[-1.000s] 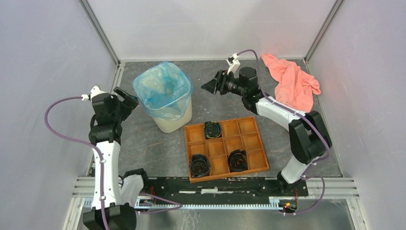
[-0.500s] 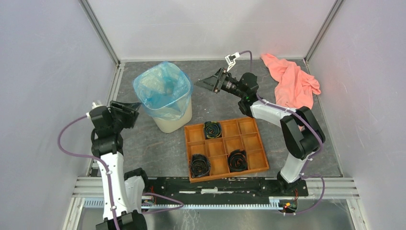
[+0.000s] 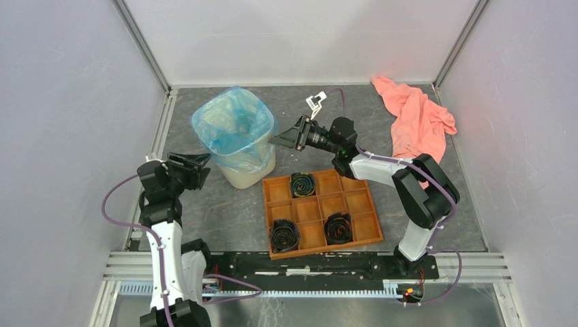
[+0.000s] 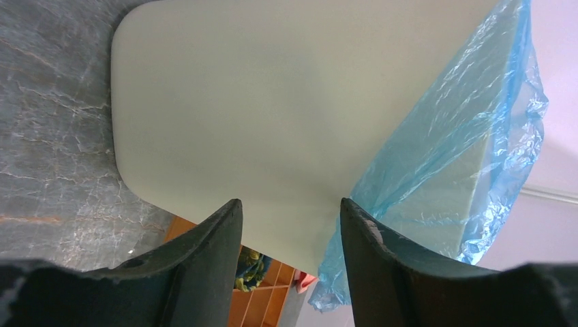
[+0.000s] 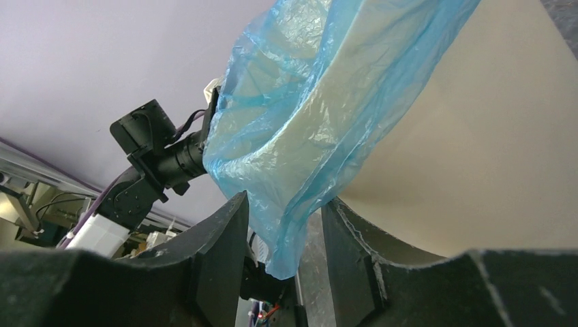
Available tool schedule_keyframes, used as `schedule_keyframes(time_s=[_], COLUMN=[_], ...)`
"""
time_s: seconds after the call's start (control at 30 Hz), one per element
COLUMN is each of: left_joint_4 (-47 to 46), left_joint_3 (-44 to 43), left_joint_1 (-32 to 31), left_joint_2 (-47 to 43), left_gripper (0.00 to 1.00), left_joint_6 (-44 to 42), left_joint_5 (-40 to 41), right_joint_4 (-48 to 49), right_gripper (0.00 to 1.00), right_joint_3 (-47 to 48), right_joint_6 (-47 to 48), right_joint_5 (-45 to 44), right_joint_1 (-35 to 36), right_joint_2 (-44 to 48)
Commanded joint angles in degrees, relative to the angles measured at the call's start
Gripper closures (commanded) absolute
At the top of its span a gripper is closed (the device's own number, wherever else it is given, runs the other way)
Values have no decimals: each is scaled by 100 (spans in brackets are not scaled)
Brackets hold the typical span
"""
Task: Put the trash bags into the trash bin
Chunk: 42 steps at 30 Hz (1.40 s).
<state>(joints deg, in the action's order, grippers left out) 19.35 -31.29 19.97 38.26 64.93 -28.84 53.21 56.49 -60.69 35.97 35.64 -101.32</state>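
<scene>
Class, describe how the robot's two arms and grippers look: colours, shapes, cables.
The left arm and right arm pair white shell links with chunky black joints. A purple cable loops along each. The left gripper and right gripper each have two dark, tapering fingers. A small white bracket sits above the right wrist.

Robot test cell, lab-type setting. Pale panel walls (image 3: 68, 102) close off left, far and right sides, joined by aluminium profile posts (image 3: 141, 44). Floor covered with grey stone-pattern mat (image 3: 218, 211). Slotted aluminium rail (image 3: 119, 262) at near edge carries black mounting plate (image 3: 320, 262). Two white-and-black robot arms bolted there: left arm (image 3: 167, 245), right arm (image 3: 422, 191). Purple cables (image 3: 103, 204) loop off arms. Props on mat: trash bin (image 3: 249, 174), orange compartment tray (image 3: 317, 235), pink cloth (image 3: 416, 116).
</scene>
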Motion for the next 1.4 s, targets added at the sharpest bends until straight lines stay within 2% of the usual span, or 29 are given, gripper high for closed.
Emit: schedule_keyframes(time_s=[0.0,0.07,0.1,0.23,0.37,0.47,0.57,0.77,0.87,0.97,1.03,1.2,1.33,1.37], left_joint_4=[-516,-475,-476,-322,333,632,592,309,-158,-1103,-1500,-1457,-1632,-1770], left_joint_3=[-23,-67,-76,-211,-633,-964,-1122,-1300,-1286,-1150,-1214,-1732,-1911,-1916], left_joint_1=[35,39,34,34,39,38,90,647,965,1101,1187,1263,1252,1235], left_joint_2=[-50,-49,-39,-38,-120,-45,135,482,792,1073,1173,1443,1869,1988], left_gripper=[40,37,36,37,38,24,23,35,38,37,30,17,24,28], left_joint_6=[21,-29,-38,-142,-663,-1008,-1122,-1200,-1092,-748,-631,-949,-936,-854], left_joint_5=[-468,-421,-421,-413,148,454,174,-422,-971,-1449,-1518,-1029,-1120,-1224], right_joint_4=[100,20,-37,-163,-255,-355,-509,-471,-419,-403,-415,-435,-399,-391], right_gripper=[50,51,54,72,90,98,100,100,100,100,100,100,99,100], right_joint_3=[-101,-103,-117,-86,-56,31,173,380,442,486,518,613,618,608], right_joint_6=[269,338,383,497,566,662,771,719,668,662,671,690,655,653], right_joint_5=[-195,-249,-287,-393,-524,-546,-582,-491,-460,-450,-441,-397,-389,-389], right_joint_1=[16,20,25,-6,-47,-86,-123,-157,-162,-157,-160,-156,-161,-155], right_joint_2=[244,244,240,220,212,194,136,-31,-76,-98,-105,-151,-170,-175])
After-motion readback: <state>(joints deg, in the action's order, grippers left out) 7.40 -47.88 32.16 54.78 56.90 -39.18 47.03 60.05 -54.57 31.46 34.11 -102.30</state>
